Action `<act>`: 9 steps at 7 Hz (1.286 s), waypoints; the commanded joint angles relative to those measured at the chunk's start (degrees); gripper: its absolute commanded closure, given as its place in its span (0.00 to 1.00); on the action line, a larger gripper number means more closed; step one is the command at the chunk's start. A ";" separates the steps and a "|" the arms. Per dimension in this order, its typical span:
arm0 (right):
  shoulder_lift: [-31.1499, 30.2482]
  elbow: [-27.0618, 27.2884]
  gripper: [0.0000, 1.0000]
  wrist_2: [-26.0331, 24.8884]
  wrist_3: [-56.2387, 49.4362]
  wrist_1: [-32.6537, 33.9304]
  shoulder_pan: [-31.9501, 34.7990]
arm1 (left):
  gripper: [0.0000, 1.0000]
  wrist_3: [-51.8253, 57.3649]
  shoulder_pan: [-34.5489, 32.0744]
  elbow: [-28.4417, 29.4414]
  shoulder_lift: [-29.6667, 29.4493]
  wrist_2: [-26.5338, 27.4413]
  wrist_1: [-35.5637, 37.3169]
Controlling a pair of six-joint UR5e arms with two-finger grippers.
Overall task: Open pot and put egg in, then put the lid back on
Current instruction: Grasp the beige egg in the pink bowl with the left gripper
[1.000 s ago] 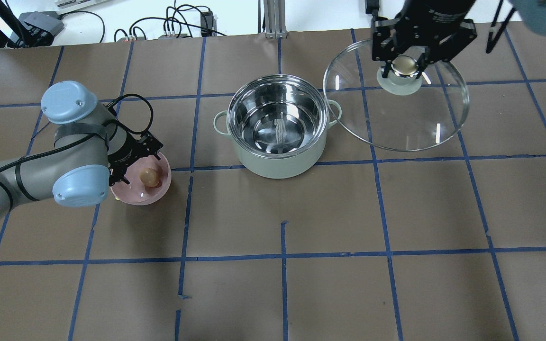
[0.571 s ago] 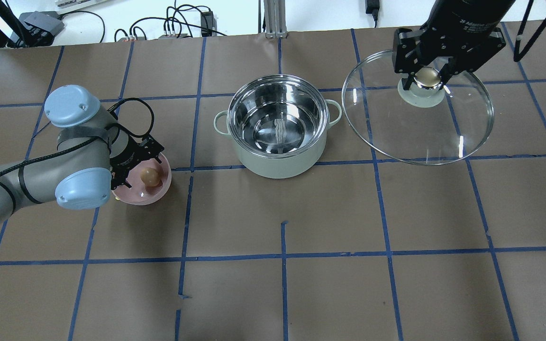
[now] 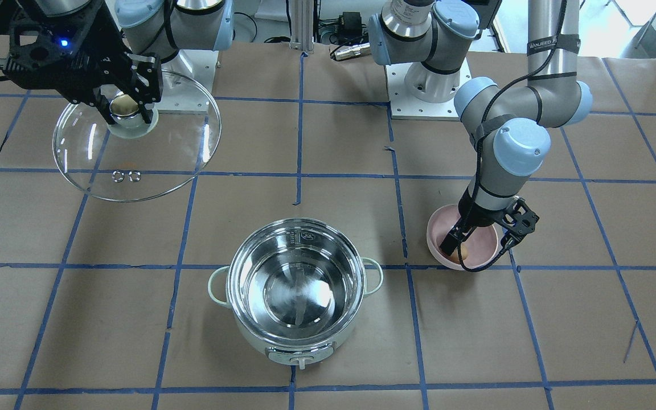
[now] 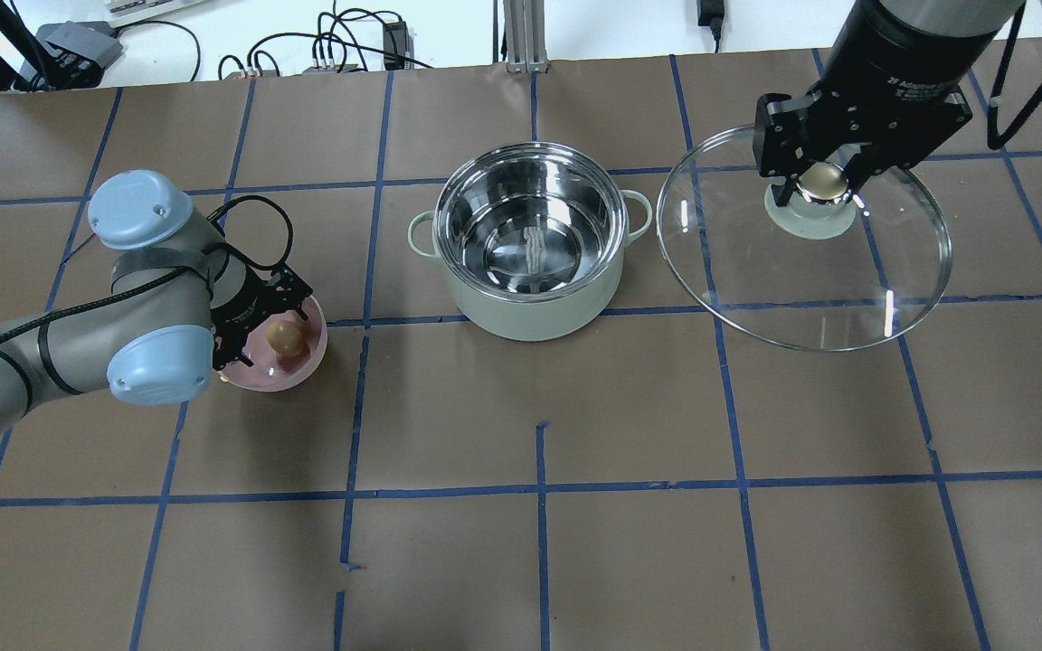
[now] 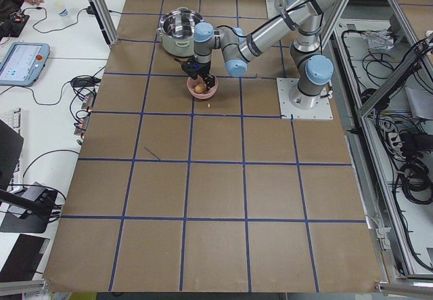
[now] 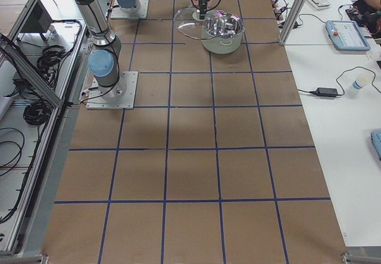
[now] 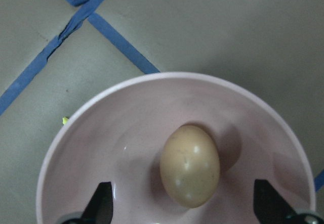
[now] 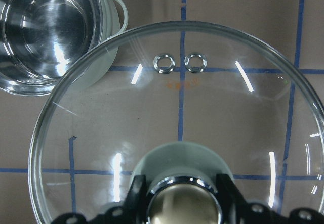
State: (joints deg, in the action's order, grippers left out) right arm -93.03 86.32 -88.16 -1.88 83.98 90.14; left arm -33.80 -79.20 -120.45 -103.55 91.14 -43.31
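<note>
Pot in the middle, bowl on one side, lid on the other.
The pot sits in the middle of the worktop. The bowl stands to the robot's left of it, with the egg lying in its bottom. The left fingers reach into the bowl, one on each side of the egg, not touching it. To the robot's right the lid hangs above the worktop, its rim just beside the pot, with the right fingers on both sides of its knob.

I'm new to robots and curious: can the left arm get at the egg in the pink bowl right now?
Probably yes. The left gripper hangs open just over the pink bowl, a finger either side of the egg, with nothing covering it.
</note>
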 commanded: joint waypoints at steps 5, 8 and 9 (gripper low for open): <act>-1.36 1.66 0.96 -1.40 0.12 0.30 0.48 | 0.05 -2.23 0.10 -0.49 -0.60 0.00 0.07; -1.28 1.66 0.95 -1.05 0.03 0.30 0.48 | 0.05 -2.06 0.10 -0.06 -0.60 0.09 0.07; -1.28 1.66 0.95 -1.05 0.12 0.22 0.48 | 0.05 -1.97 0.10 -0.05 -1.39 0.09 0.24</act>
State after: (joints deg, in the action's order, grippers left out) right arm -94.31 87.97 -89.28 -1.82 84.27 90.61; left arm -35.88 -79.10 -120.63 -104.36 91.22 -43.20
